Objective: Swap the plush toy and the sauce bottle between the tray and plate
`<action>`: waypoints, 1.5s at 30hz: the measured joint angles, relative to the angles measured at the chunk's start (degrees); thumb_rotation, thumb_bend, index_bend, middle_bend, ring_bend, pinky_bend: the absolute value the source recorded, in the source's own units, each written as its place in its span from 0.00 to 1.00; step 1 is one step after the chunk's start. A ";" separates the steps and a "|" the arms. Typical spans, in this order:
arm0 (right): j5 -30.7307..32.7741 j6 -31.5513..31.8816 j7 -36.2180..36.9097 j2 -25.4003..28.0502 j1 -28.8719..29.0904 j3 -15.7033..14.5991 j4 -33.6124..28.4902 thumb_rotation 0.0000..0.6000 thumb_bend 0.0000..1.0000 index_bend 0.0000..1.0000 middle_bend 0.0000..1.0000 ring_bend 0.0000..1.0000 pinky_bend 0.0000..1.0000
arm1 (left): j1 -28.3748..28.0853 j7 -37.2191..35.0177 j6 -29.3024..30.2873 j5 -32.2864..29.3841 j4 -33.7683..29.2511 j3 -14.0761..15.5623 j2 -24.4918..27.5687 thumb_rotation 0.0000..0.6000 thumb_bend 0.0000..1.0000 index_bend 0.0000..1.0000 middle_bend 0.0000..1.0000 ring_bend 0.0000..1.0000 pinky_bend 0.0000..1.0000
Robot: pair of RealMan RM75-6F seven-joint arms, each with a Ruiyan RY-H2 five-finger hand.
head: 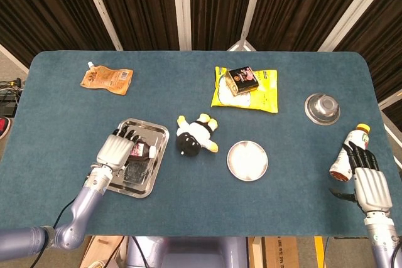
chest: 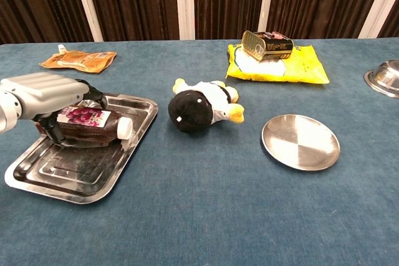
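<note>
The sauce bottle (head: pixel 142 150) (chest: pixel 88 123), dark with a pink label and a white cap, lies on its side in the steel tray (head: pixel 142 183) (chest: pixel 81 179) at the left. My left hand (head: pixel 117 149) (chest: pixel 42 90) is over the bottle's base end, fingers curled across its top and thumb on its near side, gripping it. The black-and-white plush toy (head: pixel 196 135) (chest: pixel 202 107) lies on the cloth between the tray and the round steel plate (head: pixel 247 160) (chest: pixel 300 141), which holds nothing. My right hand (head: pixel 370 183) hovers open at the far right edge.
A drink bottle with a yellow cap (head: pixel 352 149) lies just in front of my right hand's fingers. A steel bowl (head: pixel 322 107) (chest: pixel 385 78) sits back right. A yellow packet (head: pixel 259 92) (chest: pixel 280 66) carries a tin (head: pixel 242 80). An orange pouch (head: pixel 107 79) (chest: pixel 78 60) lies back left.
</note>
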 measured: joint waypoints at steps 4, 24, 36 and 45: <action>-0.20 -0.24 0.10 -0.12 -0.25 0.40 0.05 1.00 0.03 0.00 0.00 0.00 0.00 | -0.80 1.71 0.53 -1.86 1.04 0.27 -0.94 1.00 0.49 0.26 0.24 0.17 0.27; -0.57 -2.71 1.33 -0.24 -1.07 2.10 0.20 1.00 0.03 0.01 0.00 0.00 0.00 | -0.73 -8.87 -0.61 5.98 -9.20 -0.05 6.59 1.00 0.57 0.37 0.36 0.30 0.40; -0.43 -2.56 2.20 -0.25 -1.76 3.33 0.56 1.00 0.03 0.01 0.00 0.01 0.00 | -4.52 -14.05 -8.18 13.96 -16.49 0.73 5.86 1.00 0.55 0.36 0.33 0.30 0.39; -0.04 -2.77 3.71 0.31 -2.23 4.16 1.21 1.00 0.03 0.01 0.00 0.01 0.00 | -11.73 -5.45 -9.30 0.91 -10.75 -0.80 -6.63 1.00 0.29 0.24 0.12 0.08 0.28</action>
